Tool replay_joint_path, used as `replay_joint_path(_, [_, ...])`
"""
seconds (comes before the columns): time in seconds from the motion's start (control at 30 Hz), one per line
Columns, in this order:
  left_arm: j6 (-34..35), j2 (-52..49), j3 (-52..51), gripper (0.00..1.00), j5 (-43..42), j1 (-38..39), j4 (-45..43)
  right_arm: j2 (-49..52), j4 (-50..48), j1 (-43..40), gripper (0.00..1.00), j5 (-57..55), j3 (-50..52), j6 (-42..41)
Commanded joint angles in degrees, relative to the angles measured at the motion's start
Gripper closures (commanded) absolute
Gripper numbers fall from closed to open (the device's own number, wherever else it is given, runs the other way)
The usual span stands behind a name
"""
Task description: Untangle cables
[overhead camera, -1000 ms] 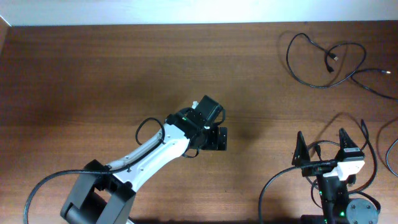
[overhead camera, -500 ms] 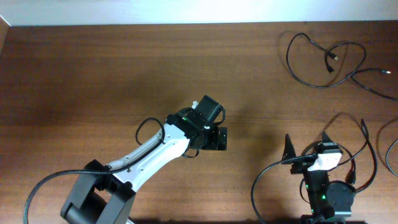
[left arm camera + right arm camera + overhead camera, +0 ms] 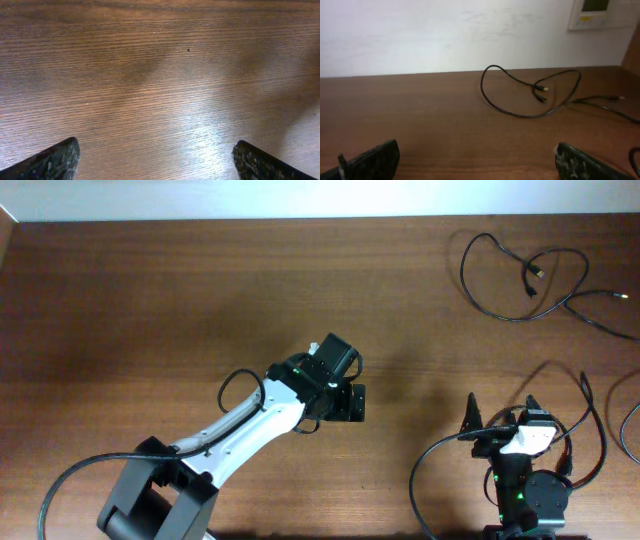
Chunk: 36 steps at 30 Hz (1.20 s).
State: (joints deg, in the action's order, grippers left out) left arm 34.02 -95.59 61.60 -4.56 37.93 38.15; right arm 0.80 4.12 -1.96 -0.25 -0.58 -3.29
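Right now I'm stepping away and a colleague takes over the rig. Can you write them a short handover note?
Left gripper: jaws open, empty, over bare table near the middle.
Right gripper: jaws open, empty, close to its own base, facing the cables.
Cables: loose loops crossing one another at the far right corner, with another cable under and beside the right gripper.
Done: nothing that shows; the cords are not yet separated.
Left: reach the cables, probably with the right arm, grasp one and draw it clear of the rest.

Your left arm [image 3: 248, 426] wears white shells over black joints, a black cable [image 3: 228, 387] looping alongside; your right arm [image 3: 525, 492] is black, green-lit, white-capped.
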Motion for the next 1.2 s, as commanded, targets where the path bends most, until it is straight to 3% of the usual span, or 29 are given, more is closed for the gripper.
replay_joint_path(0.0, [-0.9, -0.3, 0.3, 0.01, -0.5, 0.1, 0.1, -0.6, 0.3, -0.3, 0.02, -1.7, 0.3, -1.6])
replay_joint_path(0.4, [-0.9, -0.3, 0.3, 0.01, -0.5, 0.0, 0.0, -0.5, 0.4, -0.3, 0.01, -1.7, 0.3, -1.6])
replay_joint_path(0.53, [-0.9, 4.2, 0.2, 0.01, -0.5, -0.8, 0.1, -0.5, 0.4, -0.3, 0.02, -1.7, 0.3, -1.6])
replay_joint_path(0.77, [-0.9, 29.4, 0.3, 0.01, -0.5, -22.2, 0.1, -0.5, 0.4, -0.3, 0.01, -1.7, 0.3, -1.6])
replay_joint_path(0.87, [-1.0, 41.9, 0.2, 0.01, 0.2, -24.1, 1.5, -0.5, 0.4, -0.3, 0.01, -1.7, 0.3, -1.6])
replay_joint_path(1.0, [-2.5, 61.4, 0.2, 0.01, 11.6, -31.8, 11.1, -0.5, 0.4, -0.3, 0.02, -1.7, 0.3, -1.6])
replay_joint_path(1.13, [-19.2, 74.9, -0.5, 0.01, 11.9, -37.7, 20.8, -0.5, 0.4, -0.3, 0.02, -1.7, 0.3, -1.6])
replay_joint_path(1.17, [-20.5, 77.7, -1.7, 0.01, 11.9, -38.0, 20.7, -0.5, 0.4, -0.3, 0.02, -1.7, 0.3, -1.6])
